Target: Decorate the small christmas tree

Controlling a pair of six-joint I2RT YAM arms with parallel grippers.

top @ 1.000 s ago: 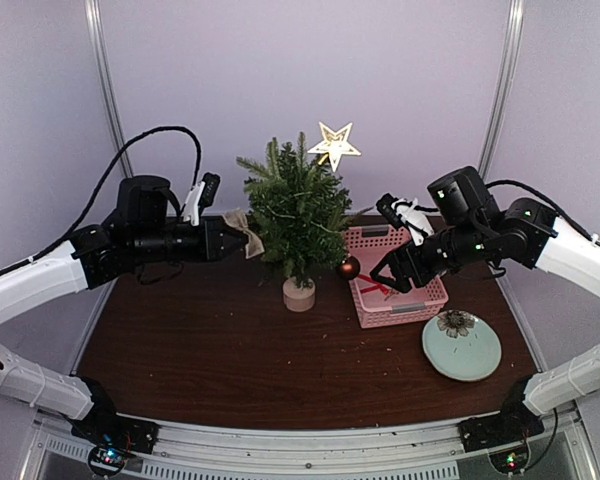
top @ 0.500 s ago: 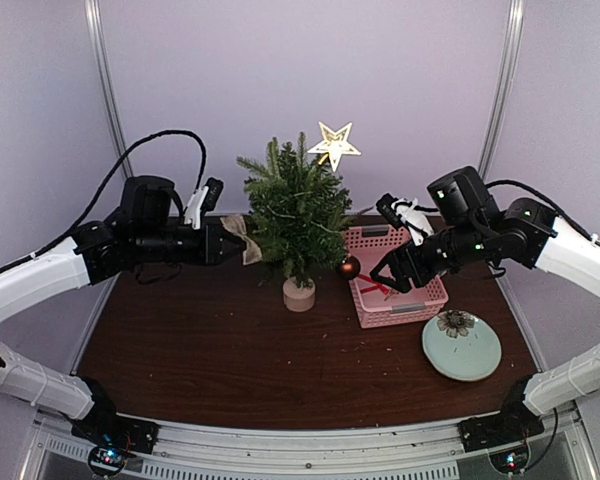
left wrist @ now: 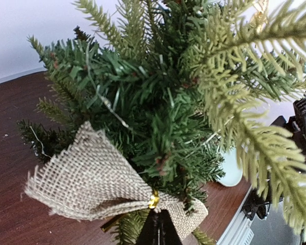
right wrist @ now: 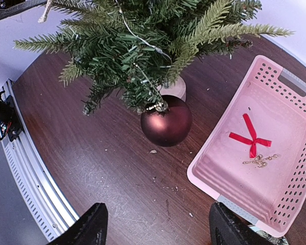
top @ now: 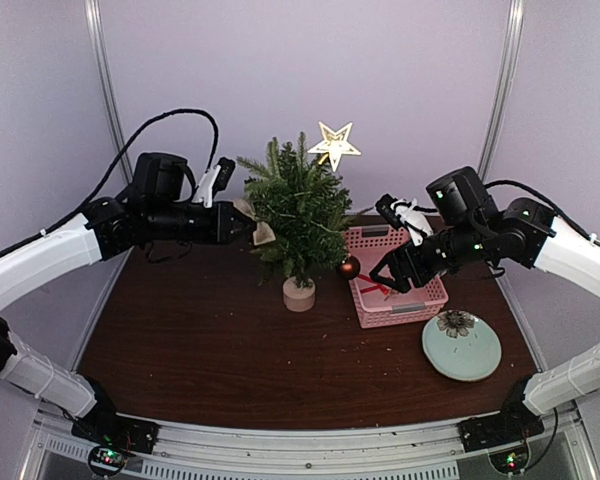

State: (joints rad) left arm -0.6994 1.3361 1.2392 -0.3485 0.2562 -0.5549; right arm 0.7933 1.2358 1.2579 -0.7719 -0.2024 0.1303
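Burlap bow (left wrist: pixel 86 181) pinched in left claw (left wrist: pixel 158 232), has swung right up to small christmas tree (top: pixel 298 205)'s left branches; hanging next. Right claw (right wrist: pixel 157 227) spread.

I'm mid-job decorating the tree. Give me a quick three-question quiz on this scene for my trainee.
1. True or false: the maroon bauble already hangs on the small christmas tree.
2. What is the left gripper shut on? A: a burlap bow. B: a candy cane. C: a pine cone.
3. Fill in: the red ribbon lies in the pink ____.

Key
1. True.
2. A.
3. basket.
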